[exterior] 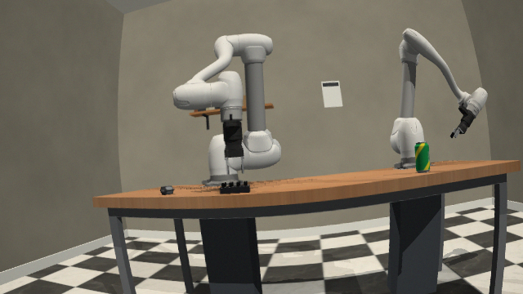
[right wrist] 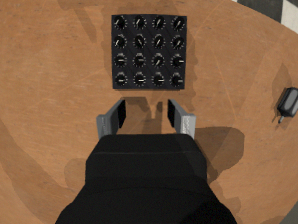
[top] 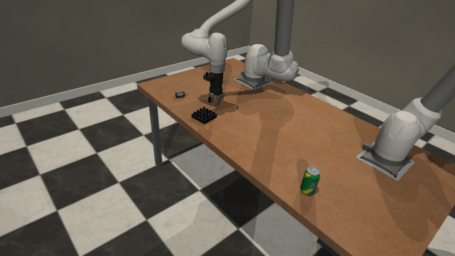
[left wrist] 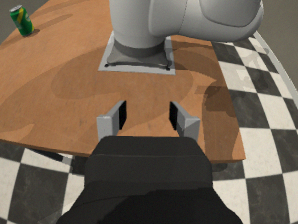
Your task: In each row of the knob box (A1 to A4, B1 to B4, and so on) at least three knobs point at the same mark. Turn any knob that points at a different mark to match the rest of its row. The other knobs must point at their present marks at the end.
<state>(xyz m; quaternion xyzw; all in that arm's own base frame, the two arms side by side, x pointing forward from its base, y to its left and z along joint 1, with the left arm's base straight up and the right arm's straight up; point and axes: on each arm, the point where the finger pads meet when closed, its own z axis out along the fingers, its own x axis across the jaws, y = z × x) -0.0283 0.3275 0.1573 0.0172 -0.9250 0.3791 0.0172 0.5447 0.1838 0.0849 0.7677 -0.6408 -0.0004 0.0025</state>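
Worktop (top: 256,156) (exterior: 327,184) (left wrist: 60,110) (right wrist: 50,75): carrying your knob box near its near edge, left in the exterior view.
Right gripper (top: 213,99) (exterior: 235,164) (right wrist: 146,117): hovering beside the box, jaws standing apart, holding nothing.
Left gripper (exterior: 454,134) (left wrist: 147,117): waiting aside, jaws apart, empty.
Knob box (top: 202,119) (exterior: 234,189) (right wrist: 149,51): probably light, stiff, liable to slide if you are pushing sideways.
Odd-looking knob (right wrist: 158,61): likely needing your pinch squarely across its sides, avoiding neighbours.
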